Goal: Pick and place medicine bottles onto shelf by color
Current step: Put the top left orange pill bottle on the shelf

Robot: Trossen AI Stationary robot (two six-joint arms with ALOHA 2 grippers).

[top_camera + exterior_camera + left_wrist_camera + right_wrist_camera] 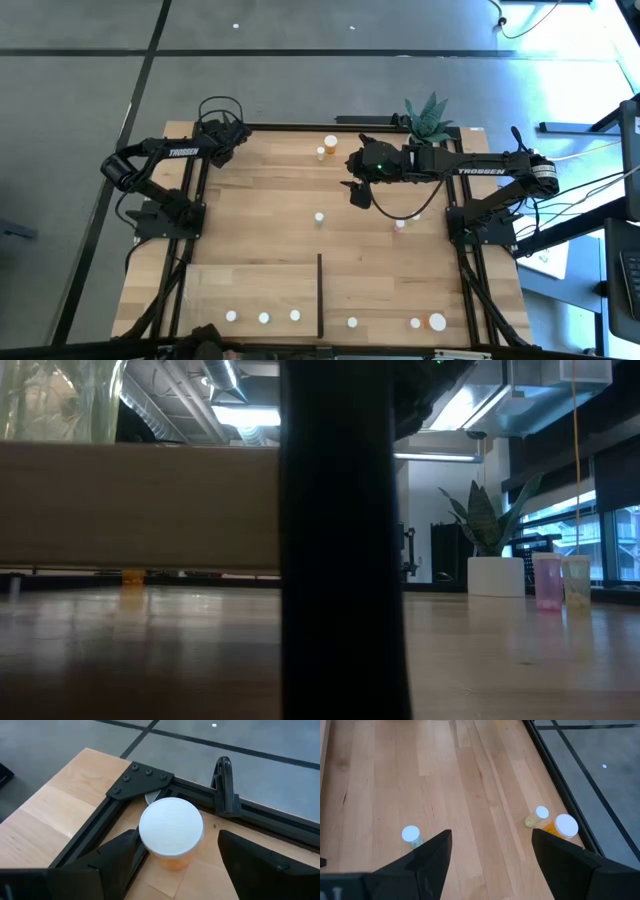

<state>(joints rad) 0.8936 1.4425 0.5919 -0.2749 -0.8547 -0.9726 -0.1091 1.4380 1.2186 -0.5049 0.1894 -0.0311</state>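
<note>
My left gripper (172, 862) is open at the table's far left corner (228, 133), its fingers on either side of an upright orange bottle with a white cap (171, 826) that stands on the table. My right gripper (492, 850) is open and empty, held above the table's far middle (358, 190). Below and ahead of it are a small white-capped bottle (410, 834), a small yellowish bottle (539, 816) and a larger orange one (564, 826). The pale wood shelf (250, 290) lies at the near left and carries three bottles (264, 318). Its black upright strip (320, 295) is on its right edge. My left gripper has one finger (122, 852) close against the orange bottle's side (167, 861), just under the cap. I cannot tell whether it touches. The other finger (250, 860) stands well clear. The bottle stands upright on the table.
Three more bottles (415, 323) stand right of the strip at the near edge, and a pink one (400, 226) mid-right. A potted plant (430, 118) is at the far right. Black rails (135, 785) frame the corner. In the low view the strip (340, 540) blocks the middle.
</note>
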